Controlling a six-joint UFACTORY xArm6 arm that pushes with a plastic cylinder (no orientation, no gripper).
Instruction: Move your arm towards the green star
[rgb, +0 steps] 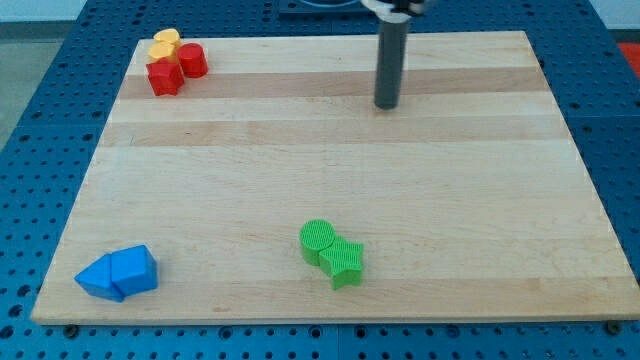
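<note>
The green star (343, 262) lies near the view's bottom centre of the wooden board (330, 150). A green cylinder (317, 240) touches it on its upper left. My tip (386, 104) is at the end of the dark rod near the view's top, right of centre. It stands far above the green star in the view, slightly to the right, with no block near it.
A yellow block (165, 43), a red cylinder (192, 60) and a red star-like block (164, 77) cluster at the top left. Two blue blocks (118, 274) sit together at the bottom left. A blue perforated table (40, 60) surrounds the board.
</note>
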